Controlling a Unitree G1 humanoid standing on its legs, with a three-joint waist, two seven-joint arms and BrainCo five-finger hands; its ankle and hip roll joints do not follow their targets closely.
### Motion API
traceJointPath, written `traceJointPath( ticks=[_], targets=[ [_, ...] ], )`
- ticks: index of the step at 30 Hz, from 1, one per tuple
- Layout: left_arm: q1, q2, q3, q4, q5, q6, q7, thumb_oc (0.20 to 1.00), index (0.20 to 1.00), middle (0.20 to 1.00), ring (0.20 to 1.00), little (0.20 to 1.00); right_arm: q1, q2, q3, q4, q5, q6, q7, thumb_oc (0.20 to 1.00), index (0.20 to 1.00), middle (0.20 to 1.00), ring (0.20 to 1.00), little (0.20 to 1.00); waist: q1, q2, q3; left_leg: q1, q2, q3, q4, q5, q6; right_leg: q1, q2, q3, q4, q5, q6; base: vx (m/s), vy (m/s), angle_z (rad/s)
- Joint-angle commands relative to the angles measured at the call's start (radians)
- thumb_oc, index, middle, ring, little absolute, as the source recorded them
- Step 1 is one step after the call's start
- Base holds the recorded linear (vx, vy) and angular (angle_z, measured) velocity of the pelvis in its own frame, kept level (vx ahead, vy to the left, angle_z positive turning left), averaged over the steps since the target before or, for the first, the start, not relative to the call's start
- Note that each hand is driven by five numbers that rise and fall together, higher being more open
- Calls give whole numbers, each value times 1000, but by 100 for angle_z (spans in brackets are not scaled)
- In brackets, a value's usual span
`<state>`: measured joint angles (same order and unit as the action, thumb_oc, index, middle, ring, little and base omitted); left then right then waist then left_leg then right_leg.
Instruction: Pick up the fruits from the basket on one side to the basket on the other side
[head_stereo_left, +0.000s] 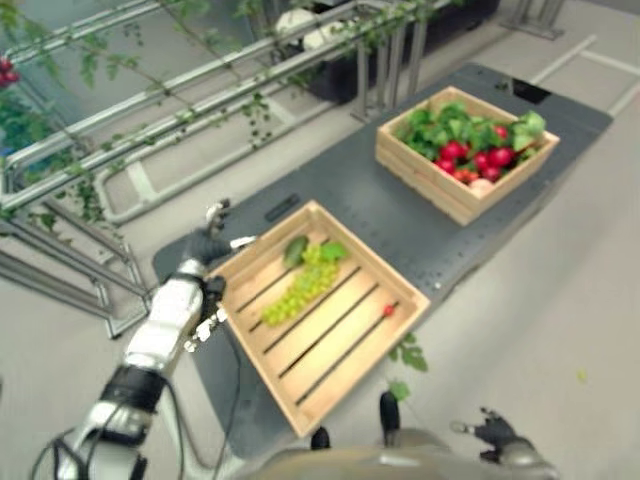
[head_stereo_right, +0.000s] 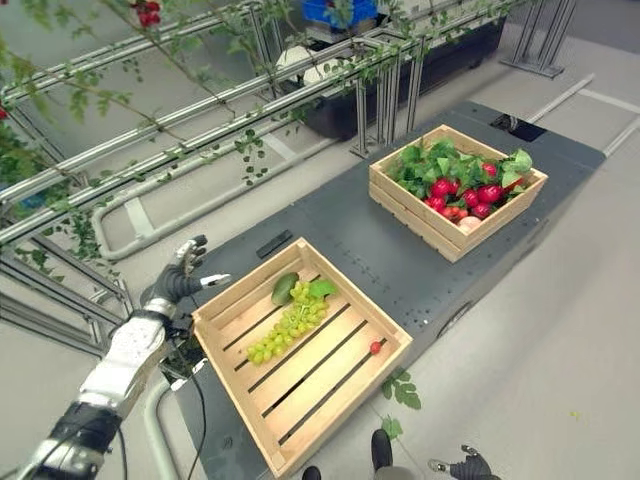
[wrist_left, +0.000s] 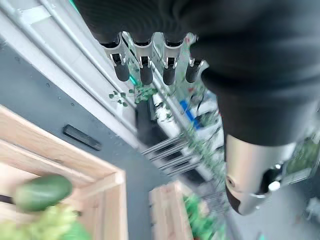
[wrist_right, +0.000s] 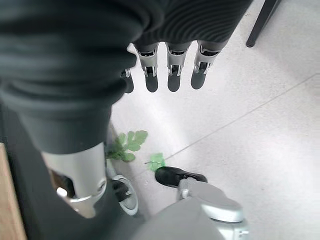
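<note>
Counter (head_stereo_right: 390, 255): dark grey, running from 7 o'clock up to 1 o'clock, carrying two wooden crates.
Near crate (head_stereo_right: 345, 385): at 6 o'clock, slatted; grapes (head_stereo_right: 287, 327) and a green fruit (head_stereo_right: 284, 288) lie by its 11 o'clock corner, a small red fruit (head_stereo_right: 375, 348) at its 3 o'clock edge.
Far crate (head_stereo_right: 412, 220): at 1 o'clock, well apart, heaped with leaves (head_stereo_right: 437, 165) and red fruits (head_stereo_right: 462, 193).
Left hand (head_stereo_right: 179, 280): at 9 o'clock, just beside the near crate's corner, fingers straight and spread, empty.
Right hand (head_stereo_right: 468, 467): at 5 o'clock, high over the floor, fingers straight, empty.
</note>
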<state>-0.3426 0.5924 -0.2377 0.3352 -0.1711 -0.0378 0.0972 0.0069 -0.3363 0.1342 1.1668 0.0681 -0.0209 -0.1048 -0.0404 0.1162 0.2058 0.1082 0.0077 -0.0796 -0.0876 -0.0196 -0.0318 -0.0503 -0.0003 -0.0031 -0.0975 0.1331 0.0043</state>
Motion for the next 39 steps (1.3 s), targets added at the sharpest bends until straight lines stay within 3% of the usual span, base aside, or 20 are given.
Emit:
traceJointPath(
  ticks=[1, 8, 11, 23, 34, 37, 39],
  targets=[
    [-172, 64, -48, 82, 88, -9, 8, 1000, 1000, 1000, 1000, 1000, -60, -14, 46, 17, 19, -1, -7, 1000, 1000, 1000, 1000, 1000, -36, -31, 28, -73, -49, -21, 2, -27, -8, 64, -29, 14, 10, -152, 110, -49, 4, -5],
    [-336, 64, -163, 248, 182, 15, 35, 1000, 1000, 1000, 1000, 1000, -95, -21, 64, 12, 41, -9, -15, 1000, 1000, 1000, 1000, 1000, -47, -23, 77, -108, -52, -12, 9, -10, -9, 26, -29, 23, 10, -132, 111, -72, -2, -9],
    [-427, 32, -231, 409, 209, 30, 43, 1000, 1000, 1000, 1000, 1000, -120, -23, 79, 13, 64, -15, -26, 1000, 1000, 1000, 1000, 1000, -58, -22, 111, -142, -52, -1, 14, 4, -9, -11, -31, 33, 10, -112, 113, -105, -5, -7],
    [-486, -26, -240, 681, 154, 44, 43, 1000, 1000, 1000, 1000, 1000, -149, -23, 97, 24, 101, -20, -43, 1000, 1000, 1000, 1000, 1000, -73, -21, 153, -200, -55, 35, 17, 24, -8, -89, -24, 73, 10, -81, 113, -43, 7, -11],
    [-413, -97, -209, 714, 144, 50, 55, 1000, 1000, 1000, 1000, 1000, -162, -13, 93, 31, 115, -24, -65, 1000, 1000, 1000, 1000, 1000, -80, -29, 178, -223, -59, 44, 13, 32, -9, -122, -20, 88, 10, -70, 110, -23, -3, -3],
    [-330, -104, -181, 571, 99, 27, 55, 1000, 1000, 1000, 1000, 1000, -155, -17, 80, 23, 111, -27, -70, 1000, 1000, 1000, 1000, 1000, -72, -22, 177, -226, -61, 44, 11, 33, -8, -129, -20, 92, 10, -70, 109, -7, 5, -6],
    [-327, -104, -180, 568, 99, 28, 55, 1000, 1000, 1000, 1000, 1000, -154, -17, 81, 22, 111, -27, -70, 1000, 1000, 1000, 1000, 1000, -72, -23, 176, -227, -61, 44, 11, 32, -8, -129, -19, 92, 10, -70, 109, 2, 2, -6]
  ],
)
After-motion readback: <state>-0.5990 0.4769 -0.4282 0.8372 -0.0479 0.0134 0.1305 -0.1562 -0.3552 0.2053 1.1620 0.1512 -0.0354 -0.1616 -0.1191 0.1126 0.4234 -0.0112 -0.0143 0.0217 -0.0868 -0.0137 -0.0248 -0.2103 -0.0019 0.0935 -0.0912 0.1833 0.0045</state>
